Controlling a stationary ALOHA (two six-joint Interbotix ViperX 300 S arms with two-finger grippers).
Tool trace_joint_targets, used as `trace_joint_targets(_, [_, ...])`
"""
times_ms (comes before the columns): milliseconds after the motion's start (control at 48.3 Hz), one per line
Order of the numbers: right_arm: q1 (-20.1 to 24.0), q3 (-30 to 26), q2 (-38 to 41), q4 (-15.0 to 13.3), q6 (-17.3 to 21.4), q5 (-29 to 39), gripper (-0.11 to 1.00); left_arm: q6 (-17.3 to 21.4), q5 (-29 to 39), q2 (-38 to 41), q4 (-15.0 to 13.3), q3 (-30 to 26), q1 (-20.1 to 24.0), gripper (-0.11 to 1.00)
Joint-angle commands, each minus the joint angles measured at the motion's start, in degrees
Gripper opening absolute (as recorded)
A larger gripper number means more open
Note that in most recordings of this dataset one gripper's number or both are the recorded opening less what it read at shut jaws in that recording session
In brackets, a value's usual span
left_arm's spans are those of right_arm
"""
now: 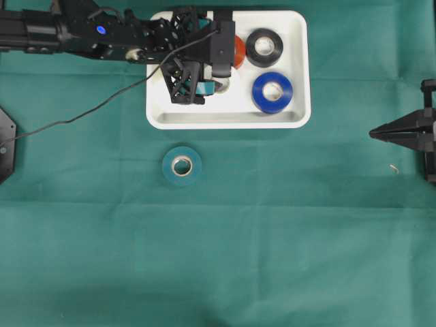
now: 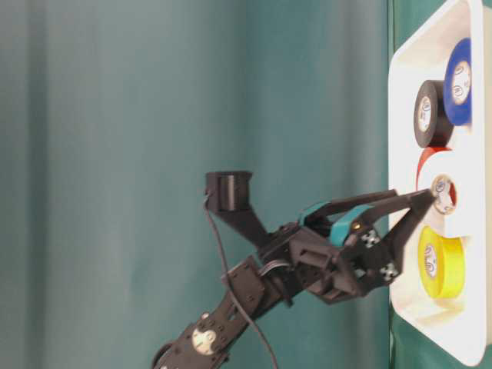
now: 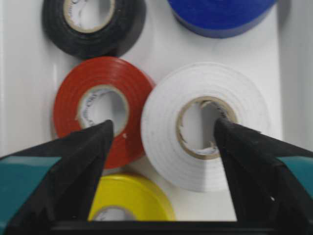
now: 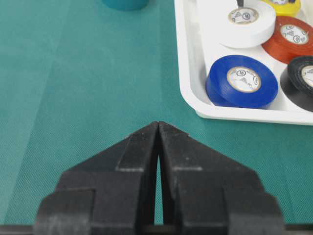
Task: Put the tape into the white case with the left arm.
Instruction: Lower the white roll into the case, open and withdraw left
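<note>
The white case [image 1: 225, 121] holds several tape rolls lying flat. My left gripper [image 3: 163, 122] hangs open just over them. One finger is above the core of the white tape [image 3: 244, 98]; the other stands apart from it, over the red tape [image 3: 73, 93]. Nothing is gripped between the fingers. From overhead, the left gripper [image 1: 204, 87] covers most of the white roll. A teal tape [image 1: 181, 165] lies flat on the green cloth, just in front of the case. My right gripper [image 1: 373, 133] rests shut at the right edge, far from the case.
Also in the case are a yellow roll [image 3: 132, 200], a black roll [image 1: 264, 46] and a blue roll [image 1: 272, 92]. The left arm's thin cable [image 1: 82, 116] trails across the cloth to the left.
</note>
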Motion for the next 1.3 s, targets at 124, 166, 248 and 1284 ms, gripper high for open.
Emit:
trace_joint_targets(124, [-0.26,-0.53,0.70,-0.09,0.09,-0.62,-0.09,-0.18,-0.26,-8.44,-0.18,3.34,-1.76,0.83])
trace_joint_targets(166, [-0.26,-0.62,0.70,0.00,0.09,-0.62,-0.09,-0.18,-0.44,-9.84,-0.26,4.48,-2.37,0.83])
trace_joint_targets(248, [-0.26,-0.53,0.79,0.00,0.09,-0.62,-0.09,-0.18,-0.44,-12.83,-0.26,7.03,-3.87,0.82])
trace_joint_targets(1284, [-0.88,-0.53,0.70,0.00,0.09,-0.62,-0.09,-13.45,-0.97,-38.32,-0.35,27.51,-16.00,0.82])
